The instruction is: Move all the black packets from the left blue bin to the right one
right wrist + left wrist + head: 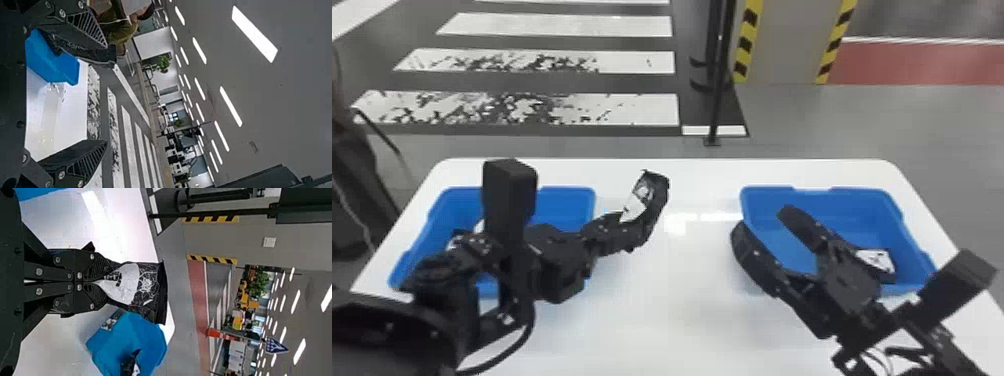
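- Striped floor (552, 107) and a grey pillar (779, 42) with yellow-and-black edging lie beyond the white table (682, 310), whose far corners are rounded.
- Bare tabletop runs between the two bins, along the far edge and down the middle toward the robot, leaving room there to move.
- Held up over that middle stretch, nearer the left bin, is a black packet (657, 197) with a white patch.
- Its long axis runs out from the fingertips; in the head view the free end points toward the far table edge, leaning a little right.
- In the left wrist view it lies in line with the fingers, wider at the free end.
- Left gripper (632, 231): closed, pinching the packet by one end.
- Right gripper (763, 222): fingers spread wide, nothing between them, at the inner side of the right bin.
- Right bin (862, 200): a black-and-white packet (877, 260) sits toward the near right corner.
- Left bin (567, 200): some black and white shows inside, mostly hidden by the left arm (509, 200); I can't count pieces.
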Motion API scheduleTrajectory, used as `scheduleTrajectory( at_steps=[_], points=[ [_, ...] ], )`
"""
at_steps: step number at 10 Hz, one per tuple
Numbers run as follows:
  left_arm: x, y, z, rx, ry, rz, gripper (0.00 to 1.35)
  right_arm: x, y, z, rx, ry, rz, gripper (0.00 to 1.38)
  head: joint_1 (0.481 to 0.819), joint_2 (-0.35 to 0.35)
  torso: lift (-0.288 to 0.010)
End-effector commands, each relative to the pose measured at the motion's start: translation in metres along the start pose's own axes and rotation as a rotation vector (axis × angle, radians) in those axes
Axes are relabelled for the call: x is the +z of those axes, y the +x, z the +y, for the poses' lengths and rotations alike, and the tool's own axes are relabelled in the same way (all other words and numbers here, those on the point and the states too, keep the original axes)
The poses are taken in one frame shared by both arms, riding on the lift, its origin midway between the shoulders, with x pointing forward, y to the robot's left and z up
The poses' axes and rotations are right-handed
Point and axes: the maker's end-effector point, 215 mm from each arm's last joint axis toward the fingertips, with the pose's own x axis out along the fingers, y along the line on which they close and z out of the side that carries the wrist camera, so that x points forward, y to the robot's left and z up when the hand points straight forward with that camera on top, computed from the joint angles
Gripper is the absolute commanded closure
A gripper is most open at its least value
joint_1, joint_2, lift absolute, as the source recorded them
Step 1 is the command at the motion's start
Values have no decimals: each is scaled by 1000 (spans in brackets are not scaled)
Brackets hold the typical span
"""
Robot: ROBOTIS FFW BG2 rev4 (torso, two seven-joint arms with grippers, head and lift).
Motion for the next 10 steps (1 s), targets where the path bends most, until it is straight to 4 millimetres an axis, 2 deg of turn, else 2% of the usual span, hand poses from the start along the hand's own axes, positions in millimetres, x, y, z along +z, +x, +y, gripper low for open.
scheduleTrajectory(
  at_steps=[1,3,5,9,10],
  points=[
    [7,8,-22,-54,7,-11,1207,-2,14,0,20,11,-7,170,695,-32,-140],
    [12,16,-39,-100,13,-15,1207,4,27,4,42,18,-26,171,695,-50,-140],
    [10,23,-48,-128,7,-11,1207,3,38,16,73,43,-34,170,695,-63,-140],
    [11,34,-70,-188,0,-16,1207,-7,54,31,108,66,-20,176,695,-55,-140],
    [13,35,-74,-202,-2,-22,1207,-11,57,27,97,62,-12,176,695,-57,-140]
  ],
)
